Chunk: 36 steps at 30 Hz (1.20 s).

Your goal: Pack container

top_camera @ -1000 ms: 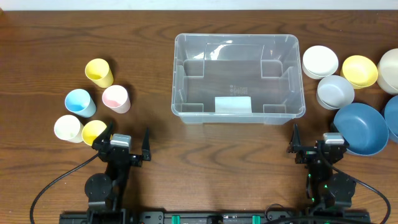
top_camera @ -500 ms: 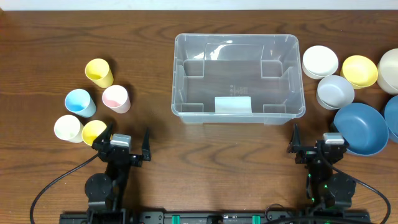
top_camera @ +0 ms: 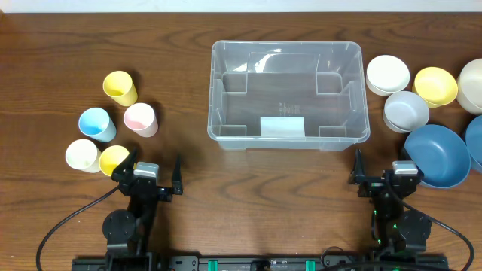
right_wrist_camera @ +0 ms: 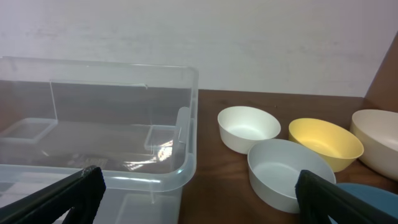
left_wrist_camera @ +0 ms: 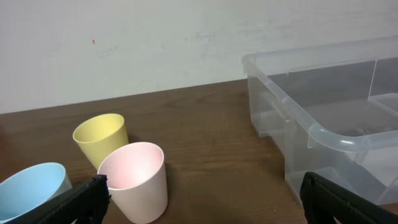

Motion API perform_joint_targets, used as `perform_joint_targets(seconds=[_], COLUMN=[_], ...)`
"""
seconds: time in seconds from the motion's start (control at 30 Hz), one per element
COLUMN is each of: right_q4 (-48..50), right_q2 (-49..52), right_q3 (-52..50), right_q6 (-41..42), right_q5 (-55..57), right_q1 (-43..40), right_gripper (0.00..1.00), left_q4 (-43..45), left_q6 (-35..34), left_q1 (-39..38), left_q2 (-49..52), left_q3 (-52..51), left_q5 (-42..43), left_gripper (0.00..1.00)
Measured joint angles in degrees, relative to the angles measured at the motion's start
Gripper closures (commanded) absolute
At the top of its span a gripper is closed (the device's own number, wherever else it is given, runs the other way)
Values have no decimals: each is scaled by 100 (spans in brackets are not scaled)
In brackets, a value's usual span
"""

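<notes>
- The left gripper [top_camera: 156, 161] is raised at the near edge of the table [top_camera: 248, 196]. Its jaws are spread fully apart with nothing between them, which looks like a ready pose wide enough to straddle a cup.
- The right gripper [top_camera: 379, 167] mirrors it on the opposite side, equally released and empty.
- The container [top_camera: 213, 98] stands upright and empty ahead of both grippers. It is forward and to the right of the left fingers, and forward and to the left of the right fingers. This central position probably lets either arm reach over the rim.
- 5 cups stand mouth-up, forward and to the left of the left fingers: a yellow cup [top_camera: 120, 87], a pink cup [top_camera: 140, 119], a blue cup [top_camera: 97, 124], a cream cup [top_camera: 82, 155] and a second yellow cup [top_camera: 114, 159]. The last is just beside the outer left finger.
- The bowls lie forward and to the right of the right fingers: a white bowl [top_camera: 388, 74], a yellow bowl [top_camera: 435, 86], a grey bowl [top_camera: 406, 111] and a large blue bowl [top_camera: 437, 155]. The large blue bowl is just beside the outer right finger. 2 more bowls are cut off at the frame edge.
- Cups on 1 side and bowls on the other appear to give each arm its own stock.
- Nothing is packed yet, so the task is judged to be at its start.
- The container walls stand high, so each item will likely need lifting clear of the rim.
</notes>
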Motion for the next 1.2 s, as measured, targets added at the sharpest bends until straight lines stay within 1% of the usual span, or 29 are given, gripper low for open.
perform_joint_targets(seconds=[0.13, 0.2, 0.4, 0.5, 0.6, 0.7, 0.83, 0.9, 1.0, 1.07, 1.2], right_q4=[229, 647, 2028, 2059, 1534, 509, -1303, -2031, -2378, -2417, -2326], right_q2=[0, 0, -7, -4, 96, 476, 1510, 2111, 2885, 3316, 3810], right_q3=[-9, -15, -9, 136, 651, 1631, 3246, 3882, 4435, 4664, 4787], right_q6=[225, 446, 713, 732, 586, 354, 289, 317, 315, 317, 315], right_q5=[-190, -380, -890, -1027, -1073, -975, -828, -872, -1054, -1360, -1971], right_q1=[0, 0, 0, 0, 0, -4, -22, -26, -50, -50, -50], right_gripper=[1, 1, 1, 1, 1, 1, 1, 1, 1, 1, 1], left_q4=[0, 0, -2, -2, -2, -2, -4, -4, -4, -4, -4], left_q6=[0, 0, 0, 0, 2, 0, 0, 0, 0, 0, 0], left_q1=[2, 0, 2, 2, 2, 0, 0, 2, 0, 2, 2], left_q2=[0, 0, 0, 0, 0, 0, 0, 0, 0, 0, 0], left_q3=[0, 0, 2, 2, 4, 4, 4, 4, 4, 4, 4], left_q5=[0, 0, 0, 0, 0, -2, 0, 0, -2, 0, 0], left_gripper=[2, 2, 2, 2, 2, 2, 2, 2, 2, 2, 2])
